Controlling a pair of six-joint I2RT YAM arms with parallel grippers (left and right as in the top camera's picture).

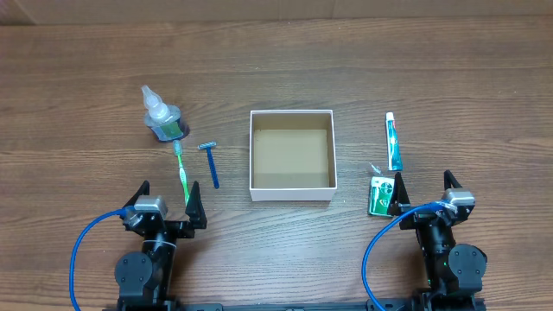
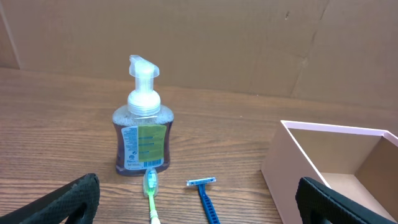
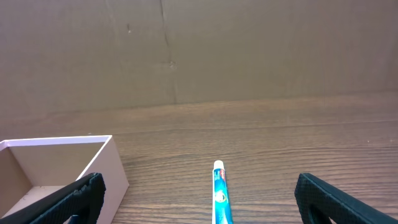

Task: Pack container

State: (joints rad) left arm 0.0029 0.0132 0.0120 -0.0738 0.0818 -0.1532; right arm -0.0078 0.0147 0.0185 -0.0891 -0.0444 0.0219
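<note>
Container at mid-table, both grippers spread wide.
Overhead: container (image 1: pixel 291 193) sits square at the centre of the table (image 1: pixel 78 60), brown inside facing up. The left gripper (image 1: pixel 170 188) is at the near edge, fingers apart, with the green toothbrush (image 1: pixel 182 173) running in between them. The blue razor (image 1: pixel 210 162) is just beside the brush, and the clear bottle (image 1: pixel 162 121) stands at the brush head. The right gripper (image 1: pixel 422 177) is also splayed, with a green packet (image 1: pixel 378 195) by its inner finger and the toothpaste tube (image 1: pixel 393 141) beyond, right of the container. Left wrist: bottle upright, container wall at right. Right wrist: tube ahead, container corner at left.
</note>
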